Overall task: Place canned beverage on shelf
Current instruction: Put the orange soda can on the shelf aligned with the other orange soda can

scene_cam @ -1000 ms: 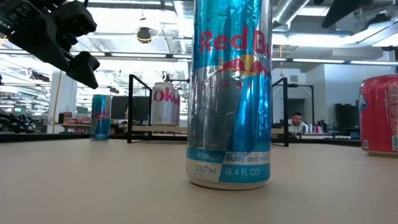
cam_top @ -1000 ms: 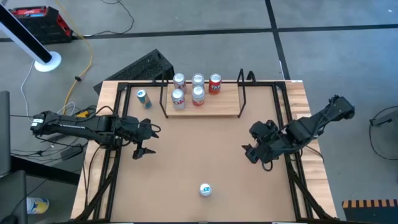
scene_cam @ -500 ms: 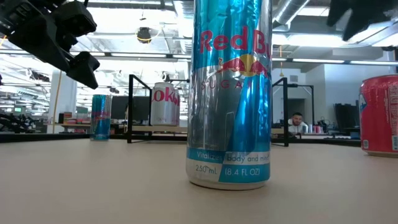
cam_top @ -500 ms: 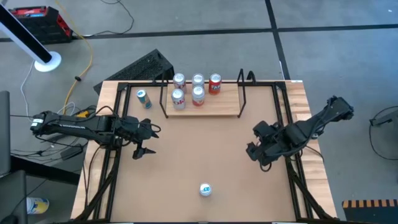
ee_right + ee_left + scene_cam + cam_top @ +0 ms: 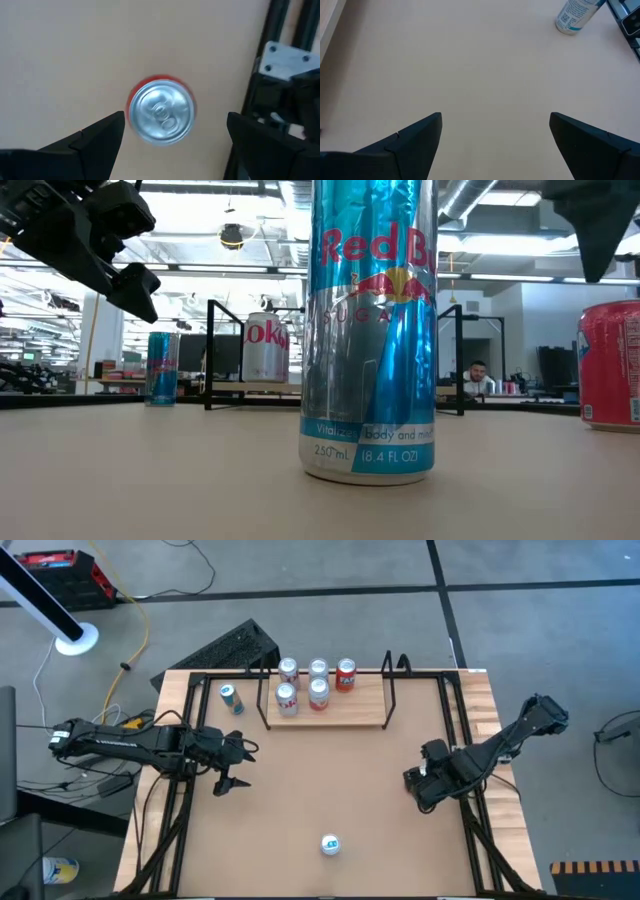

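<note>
A red can (image 5: 161, 115) with a silver top stands upright on the tabletop near the right edge; it also shows in the low view (image 5: 610, 365). My right gripper (image 5: 175, 116) hovers above it, open and pointing steeply down, a finger on either side and touching nothing; in the high view my right gripper (image 5: 420, 787) hides the can. The shelf (image 5: 340, 712) at the far middle carries several upright cans. A blue Red Bull can (image 5: 330, 845) stands near the front edge. My left gripper (image 5: 236, 766) waits open over the left part of the table.
Another blue can (image 5: 231, 698) stands on the table left of the shelf. Black rod rails (image 5: 468, 755) run along the table's left and right sides, close to my right gripper. The middle of the brown tabletop (image 5: 330, 775) is bare.
My right gripper has sunk toward the red can and shifted a little toward the table's right and near edges. It has rolled about its wrist and tipped to point more steeply down. Its fingers stay open.
</note>
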Tool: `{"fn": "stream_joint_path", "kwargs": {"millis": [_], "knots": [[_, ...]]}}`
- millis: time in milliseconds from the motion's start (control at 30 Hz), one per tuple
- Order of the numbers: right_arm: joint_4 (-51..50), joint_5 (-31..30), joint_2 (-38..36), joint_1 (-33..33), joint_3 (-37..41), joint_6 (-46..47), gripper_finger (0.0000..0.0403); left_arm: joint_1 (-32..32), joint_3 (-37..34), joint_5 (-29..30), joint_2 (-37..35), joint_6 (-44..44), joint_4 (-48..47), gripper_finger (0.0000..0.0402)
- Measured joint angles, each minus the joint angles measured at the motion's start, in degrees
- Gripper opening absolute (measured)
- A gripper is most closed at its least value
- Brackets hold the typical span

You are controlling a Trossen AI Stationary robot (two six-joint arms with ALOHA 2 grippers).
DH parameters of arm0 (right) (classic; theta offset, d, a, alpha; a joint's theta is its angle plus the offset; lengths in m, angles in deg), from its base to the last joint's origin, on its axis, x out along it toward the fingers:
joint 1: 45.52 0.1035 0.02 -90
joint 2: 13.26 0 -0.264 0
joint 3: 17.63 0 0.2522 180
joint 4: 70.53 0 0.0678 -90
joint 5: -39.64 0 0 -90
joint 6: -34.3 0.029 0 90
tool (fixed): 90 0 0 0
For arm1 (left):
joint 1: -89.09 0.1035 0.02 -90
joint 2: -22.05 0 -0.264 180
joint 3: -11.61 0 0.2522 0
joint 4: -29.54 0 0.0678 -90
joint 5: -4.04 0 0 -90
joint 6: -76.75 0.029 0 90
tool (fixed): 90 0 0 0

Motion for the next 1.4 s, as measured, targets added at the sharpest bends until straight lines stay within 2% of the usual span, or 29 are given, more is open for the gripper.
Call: {"fn": "stream_joint_path", "kwargs": {"millis": [300,667,833,933,1067,1200,1300,1400], "knots": [[1.52,-0.87,-0.04,-0.04,0.73,0.95,0.0375,0.00,0.00,0.00,0.00,0.14,0.12,0.0355],[15.29,-0.79,-0.04,-0.28,12.50,3.07,0.0375,0.00,0.00,-0.01,0.00,0.17,0.19,0.0355],[18.30,-0.38,-0.04,-1.12,15.82,2.18,0.0374,0.01,0.00,0.00,0.00,0.18,0.20,0.0355],[18.51,-0.43,-0.04,-1.36,15.93,0.22,0.0364,0.00,0.00,-0.02,0.00,0.20,0.20,0.0355],[18.93,-0.33,-0.02,-1.79,14.63,-4.08,0.0328,0.00,0.00,0.00,0.00,0.20,0.20,0.0355],[22.73,-3.71,-0.02,-3.31,12.28,-15.83,0.0327,0.01,0.00,0.00,0.00,0.22,0.26,0.0355],[28.92,-6.61,-0.02,-5.43,10.19,-33.24,0.0327,0.01,0.00,0.07,0.00,0.22,0.26,0.0355],[36.73,-6.74,-0.02,-9.20,8.82,-50.23,0.0327,0.01,0.00,0.59,0.00,0.22,0.26,0.0355]]}}
